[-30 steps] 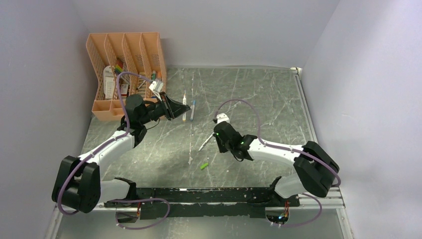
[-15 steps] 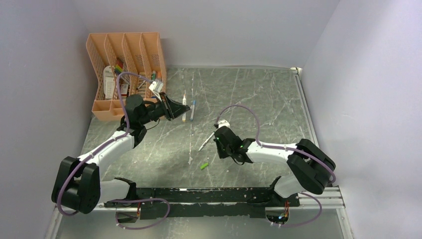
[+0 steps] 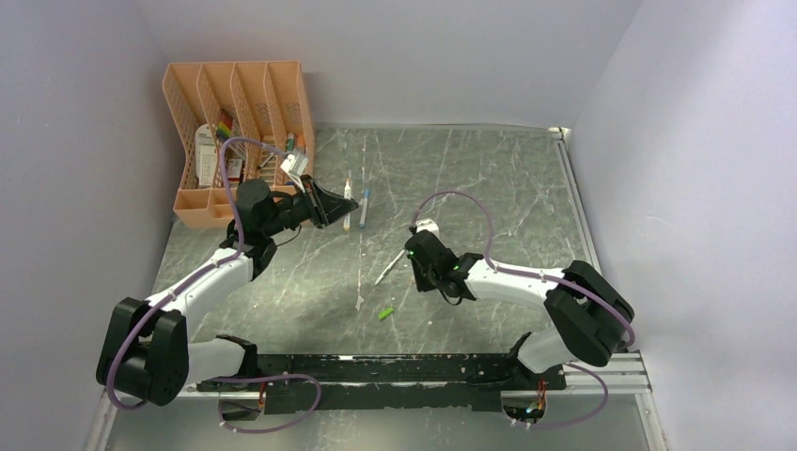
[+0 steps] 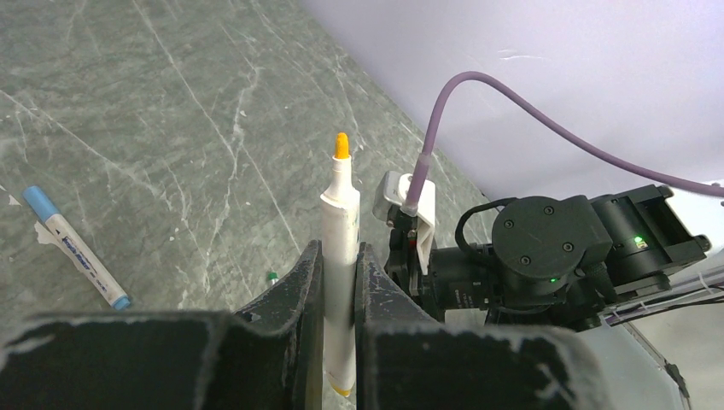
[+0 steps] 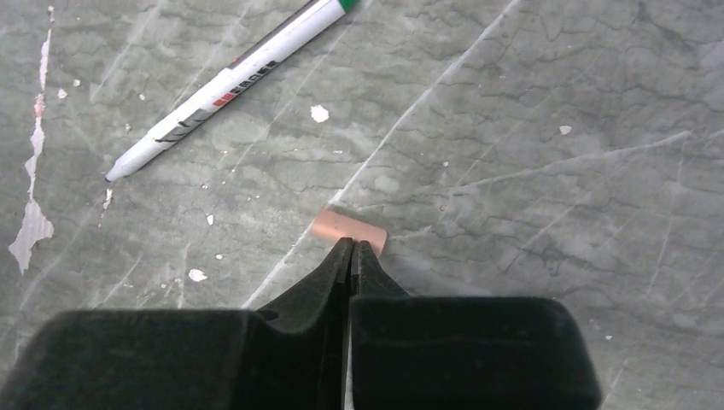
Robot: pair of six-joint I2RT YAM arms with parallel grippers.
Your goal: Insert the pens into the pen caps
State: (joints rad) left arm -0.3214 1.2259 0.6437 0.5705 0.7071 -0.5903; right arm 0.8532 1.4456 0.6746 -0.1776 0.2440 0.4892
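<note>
L end effector: clamped mid-barrel on orange-tipped pen. Pen sits betw. the fingers, tip toward the far wall, no cap on.
R end effector: fingers together, nothing betw. them. Tips sit at near edge of orange-pink cap; can't tell if touching or just above.
Landmark: green-tipped pen, flat on the bench about mid-way, tip bare.
Orange-pink cap: on its side, near green-tipped pen but apart from it, on the R arm's side.
Green cap: loose on bench, near green-tipped pen, toward the arm bases.
Blue pen: flat, well past green-tipped pen toward the far wall. Blue piece on one end looks like its cap, so prob. already capped.
Held pen: off the bench, far-wall side of green-tipped pen, just beside blue pen in top view.
Done: approx. 1 of 3, if blue reads right.
Left, orange pair: pen is in hand, cap not gripped. R would need to open, take the cap, then meet the L for insertion.
Left, green pair: pen and cap both lying loose, not started.
</note>
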